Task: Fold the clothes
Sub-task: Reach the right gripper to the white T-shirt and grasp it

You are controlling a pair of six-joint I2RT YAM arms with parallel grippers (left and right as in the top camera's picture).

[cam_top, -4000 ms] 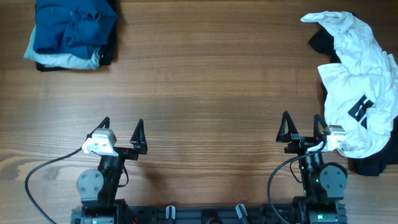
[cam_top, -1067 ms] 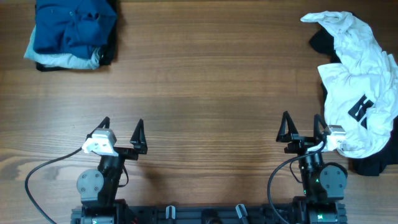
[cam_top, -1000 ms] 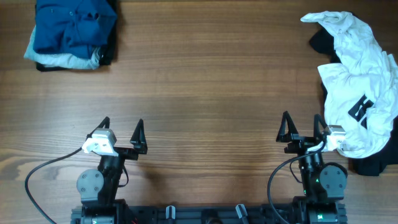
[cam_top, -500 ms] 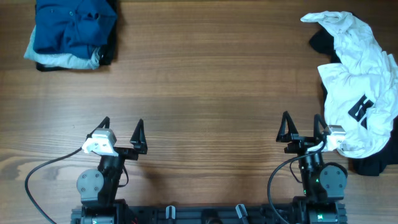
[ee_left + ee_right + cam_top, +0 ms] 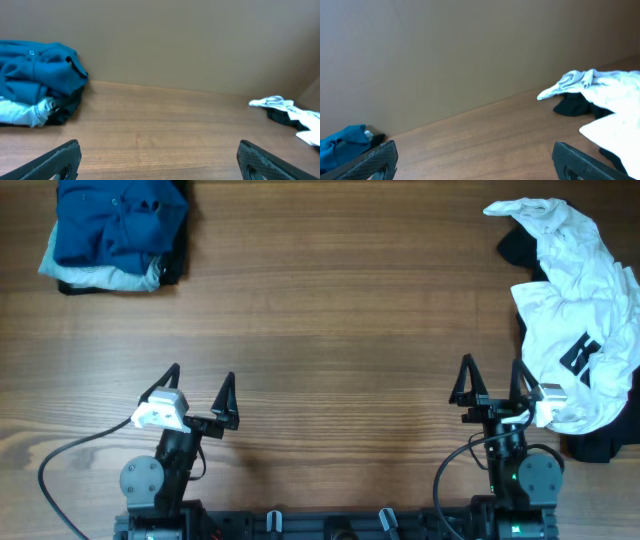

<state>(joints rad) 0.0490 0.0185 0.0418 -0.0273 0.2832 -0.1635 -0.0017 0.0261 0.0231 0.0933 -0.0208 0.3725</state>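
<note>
- the left gripper [image 5: 202, 375] is seen at the near edge of the table [image 5: 330, 310], fingers spread — nothing held.
- the right gripper [image 5: 493, 366] is likewise spread and empty, just beside the white top [image 5: 580, 310].
- the white top is crumpled over a black garment [image 5: 592, 446] at the right edge.
- folded blue clothes [image 5: 115, 225] are stacked far left.

Both arms sit folded low at the near edge of the scene, one on the left and one on the right, with their cables looping beside the bases. The left gripper [image 5: 201, 375] points toward the far side, its two dark fingers [image 5: 56, 160] spread wide. The right gripper [image 5: 492, 365] is posed the same way, its fingers parted and gripping nothing. In each wrist view, only the fingertips show, in the lower corners.
</note>
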